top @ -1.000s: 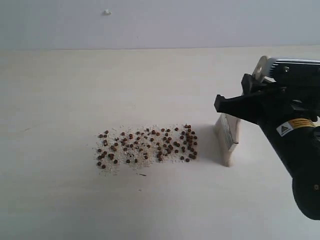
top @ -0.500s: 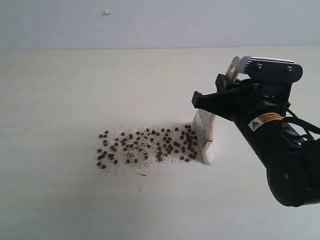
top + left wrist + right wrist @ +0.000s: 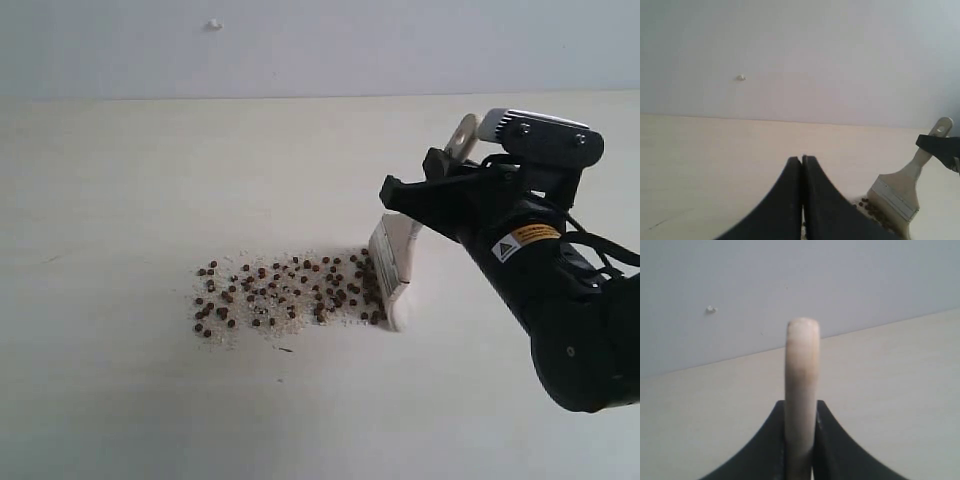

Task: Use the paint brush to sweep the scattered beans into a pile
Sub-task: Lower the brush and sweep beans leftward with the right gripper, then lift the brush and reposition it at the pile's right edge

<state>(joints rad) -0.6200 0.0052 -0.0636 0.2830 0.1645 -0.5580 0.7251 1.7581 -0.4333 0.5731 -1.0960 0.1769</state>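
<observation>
The right jaws pinch the cream wooden handle of the paint brush (image 3: pixel 801 380). In the right wrist view the handle stands up between the two black tips, its rounded end above them. In the exterior view the brush hangs tilted under the right arm (image 3: pixel 560 300). The end of the handle with the hole points up and away, and the off-white bristles (image 3: pixel 392 270) slant down until their tip touches the surface (image 3: pixel 150 180).

The bristle tip rests at the right edge of the beans (image 3: pixel 290 290) and touches the nearest ones. The beans are small, round and reddish-brown. They lie in a loose strip that runs to the left from the brush, thicker beside the bristles and thinner at the far left. Pale crumbs (image 3: pixel 262 264) are scattered among them.

A yellow and black label (image 3: pixel 522 240) with a warning triangle is stuck on the black body of the right arm. Its writing is too small to read. A grey-white block with two screw heads (image 3: pixel 545 132) sits on top of the arm.

The left jaws are pressed together tip to tip and hold above the pale surface. From the left wrist view they point toward the wall (image 3: pixel 800 55). To one side of them the brush shows its silver metal band (image 3: pixel 894 198). A few beans (image 3: pixel 865 202) lie at the foot of the bristles.

The wall behind the surface is plain grey-white, with one small white speck (image 3: pixel 213 24) on it.
</observation>
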